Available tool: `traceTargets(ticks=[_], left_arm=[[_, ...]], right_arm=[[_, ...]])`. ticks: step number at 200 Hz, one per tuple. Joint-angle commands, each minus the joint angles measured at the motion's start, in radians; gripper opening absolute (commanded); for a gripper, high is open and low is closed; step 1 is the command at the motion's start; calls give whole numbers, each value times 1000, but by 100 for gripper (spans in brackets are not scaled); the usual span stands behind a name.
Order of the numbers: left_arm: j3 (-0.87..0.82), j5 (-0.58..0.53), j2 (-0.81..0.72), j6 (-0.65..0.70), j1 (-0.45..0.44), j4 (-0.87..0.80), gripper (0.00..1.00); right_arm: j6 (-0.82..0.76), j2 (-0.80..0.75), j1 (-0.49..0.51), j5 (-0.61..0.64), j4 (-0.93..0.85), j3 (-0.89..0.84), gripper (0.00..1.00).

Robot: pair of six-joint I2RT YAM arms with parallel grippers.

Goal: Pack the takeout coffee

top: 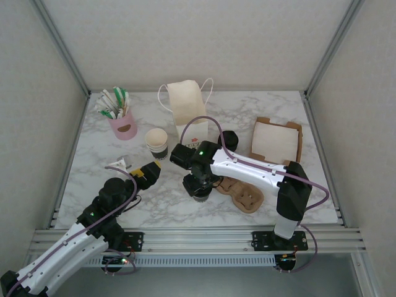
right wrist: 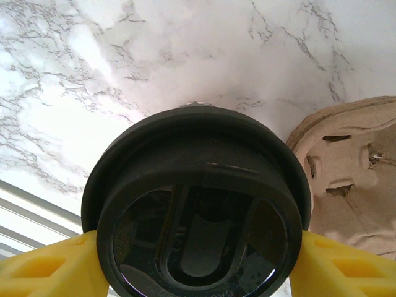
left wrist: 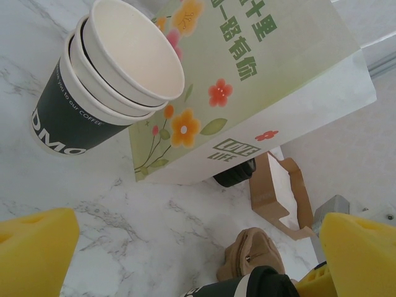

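Looking like robot lab booth: metal rails (top: 60, 44) framing white walls (top: 204, 37), arms (top: 247, 170) sitting bolted at marble table (top: 260, 108) edge.

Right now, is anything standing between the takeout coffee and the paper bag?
Nothing visible lies between the takeout coffee and the paper bag. The stacked lidless cups stand left of that line, a squat black cylinder right of it.

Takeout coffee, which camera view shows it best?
Right wrist: the takeout coffee is close, black lid clear between the right gripper's fingers. Left wrist catches just its top at bottom; top external hides most of it under that gripper.
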Motion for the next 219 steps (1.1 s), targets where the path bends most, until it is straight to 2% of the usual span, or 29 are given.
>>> traceTargets(ticks=[1,103,219], left_arm=[[-15,-13,-12,0,8,15,100],[-21,-7,-3,-1,8,28,100],[-15,-2,7,1,8,35,100]], right_arm=[[4,39,17,9,-18,-21,68],[20,63,17,50,-24,-61,68],[34,57,20,-44,90,-51,69]])
